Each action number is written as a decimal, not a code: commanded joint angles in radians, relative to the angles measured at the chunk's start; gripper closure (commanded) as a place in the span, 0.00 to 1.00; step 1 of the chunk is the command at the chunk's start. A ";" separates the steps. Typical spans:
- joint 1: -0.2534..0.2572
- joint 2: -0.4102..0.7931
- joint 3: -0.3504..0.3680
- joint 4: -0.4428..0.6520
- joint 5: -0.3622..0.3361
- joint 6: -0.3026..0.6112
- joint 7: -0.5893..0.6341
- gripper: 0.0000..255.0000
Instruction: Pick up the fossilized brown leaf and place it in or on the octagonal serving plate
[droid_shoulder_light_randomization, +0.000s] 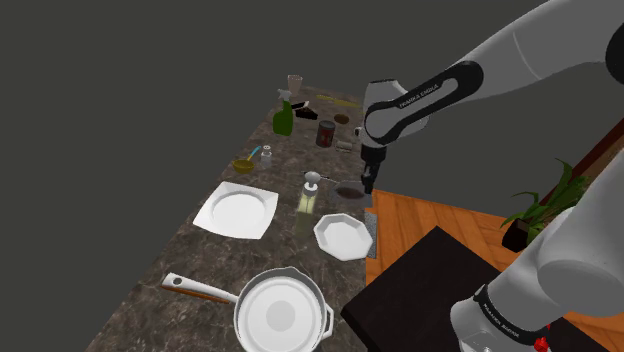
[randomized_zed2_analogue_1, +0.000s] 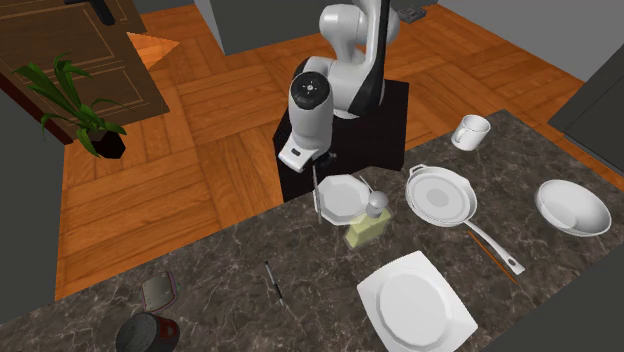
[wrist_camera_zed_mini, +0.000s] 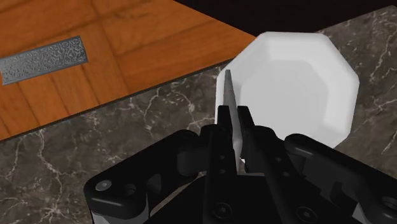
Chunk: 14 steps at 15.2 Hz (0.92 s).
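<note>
The fingers (wrist_camera_zed_mini: 223, 127) are pinched narrowly on the thin grey leaf (wrist_camera_zed_mini: 228, 95), held edge-on at the wrist frame's centre, just beside the white octagonal plate (wrist_camera_zed_mini: 299, 70), over the dark marbled desk (wrist_camera_zed_mini: 127, 127).

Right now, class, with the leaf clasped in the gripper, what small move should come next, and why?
Probably a short sideways shift to bring the leaf over the octagonal plate, towards its middle. The gripper is shut on the thin grey leaf, held edge-on, and in the wrist view it hangs by the white plate's rim, not over its well.
</note>
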 joint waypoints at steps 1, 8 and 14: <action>0.019 -0.068 0.015 -0.077 0.001 0.008 0.035 1.00; 0.081 -0.237 0.082 -0.265 0.033 0.025 0.141 1.00; 0.081 -0.159 0.082 -0.283 0.033 0.121 0.142 1.00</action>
